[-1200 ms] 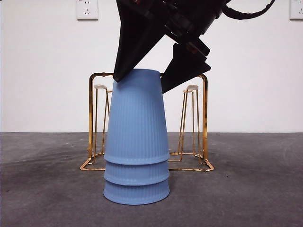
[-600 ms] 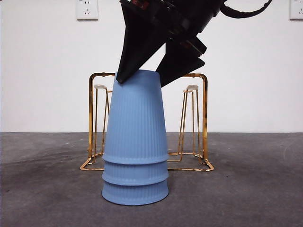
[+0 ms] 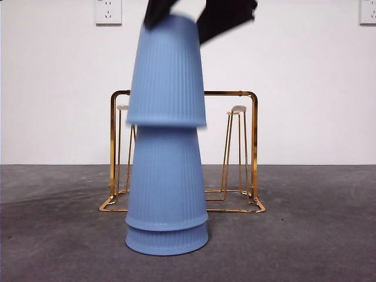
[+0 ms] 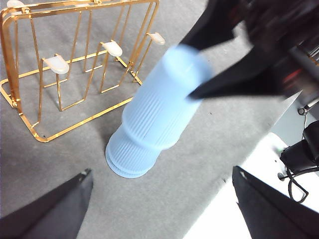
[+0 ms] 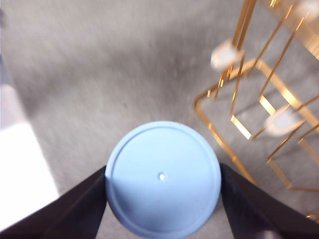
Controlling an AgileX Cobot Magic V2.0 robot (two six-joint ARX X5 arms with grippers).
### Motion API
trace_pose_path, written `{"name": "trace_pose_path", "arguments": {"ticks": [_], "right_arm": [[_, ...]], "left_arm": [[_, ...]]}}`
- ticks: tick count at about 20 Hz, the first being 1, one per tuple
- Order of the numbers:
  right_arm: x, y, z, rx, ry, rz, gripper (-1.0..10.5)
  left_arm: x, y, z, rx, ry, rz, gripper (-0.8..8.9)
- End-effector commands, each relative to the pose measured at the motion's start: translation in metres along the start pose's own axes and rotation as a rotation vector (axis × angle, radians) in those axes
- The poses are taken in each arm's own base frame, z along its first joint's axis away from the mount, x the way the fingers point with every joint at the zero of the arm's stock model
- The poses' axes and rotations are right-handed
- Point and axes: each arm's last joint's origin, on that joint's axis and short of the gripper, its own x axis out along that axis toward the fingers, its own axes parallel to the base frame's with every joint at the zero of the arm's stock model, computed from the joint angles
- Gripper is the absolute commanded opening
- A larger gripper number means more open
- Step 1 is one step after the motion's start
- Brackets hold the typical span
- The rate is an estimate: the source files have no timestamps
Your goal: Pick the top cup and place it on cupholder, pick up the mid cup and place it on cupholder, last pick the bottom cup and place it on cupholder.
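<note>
The top cup (image 3: pixel 168 70), blue, ribbed and upside down, is partly lifted off the stack, and its rim still overlaps the mid cup (image 3: pixel 167 176). My right gripper (image 3: pixel 187 16) is shut on the top cup's closed end (image 5: pixel 162 178). Under the mid cup the bottom cup (image 3: pixel 167 239) stands on the grey table. Behind the stack is the gold wire cupholder (image 3: pixel 254 147) with white-tipped prongs (image 3: pixel 238 109). In the left wrist view, my left gripper (image 4: pixel 162 204) hangs open above the table, short of the stack (image 4: pixel 149 129) and apart from the cupholder (image 4: pixel 30 74).
The table's pale edge and black cables (image 4: pixel 299 159) show in the left wrist view. Two wall sockets (image 3: pixel 108 10) sit on the white wall behind. In the right wrist view the cupholder (image 5: pixel 259 99) lies close beside the held cup.
My right gripper has risen, pulling the top cup upward off the stack. The two lower cups stay on the table, nudged a little to the left.
</note>
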Motion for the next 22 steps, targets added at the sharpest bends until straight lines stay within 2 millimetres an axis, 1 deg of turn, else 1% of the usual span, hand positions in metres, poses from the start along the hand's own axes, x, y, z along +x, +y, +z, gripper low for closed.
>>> {"name": "trace_pose_path", "arguments": {"ticks": [1, 3, 6, 9, 11, 13, 15, 19, 22], "right_arm": [[-0.026, 0.009, 0.015, -0.035, -0.069, 0.008, 2.6], [-0.044, 0.010, 0.020, -0.035, -0.098, -0.034, 2.6], [-0.063, -0.001, 0.021, -0.008, -0.132, -0.149, 2.6], [-0.071, -0.025, 0.018, 0.056, -0.136, -0.217, 2.6], [-0.070, -0.039, 0.017, 0.092, -0.134, -0.254, 2.6], [-0.066, -0.051, 0.014, 0.119, -0.133, -0.276, 2.6], [-0.058, -0.061, 0.008, 0.138, -0.134, -0.282, 2.6], [-0.031, -0.078, -0.015, 0.187, -0.128, -0.298, 2.6], [-0.013, -0.089, -0.031, 0.220, -0.143, -0.277, 2.6]], "left_arm": [[-0.002, -0.003, 0.006, 0.032, -0.027, -0.008, 4.36], [-0.002, -0.003, 0.007, 0.038, -0.037, -0.008, 4.36], [-0.002, -0.003, 0.007, 0.039, -0.038, -0.008, 4.36], [-0.002, -0.003, 0.007, 0.038, -0.038, -0.008, 4.36], [-0.002, -0.003, 0.007, 0.038, -0.037, -0.008, 4.37], [-0.002, -0.003, 0.007, 0.038, -0.037, -0.008, 4.36], [-0.002, -0.003, 0.007, 0.038, -0.037, -0.008, 4.36], [-0.002, -0.003, 0.007, 0.038, -0.037, -0.008, 4.37], [-0.002, -0.003, 0.007, 0.039, -0.038, -0.008, 4.37]]}}
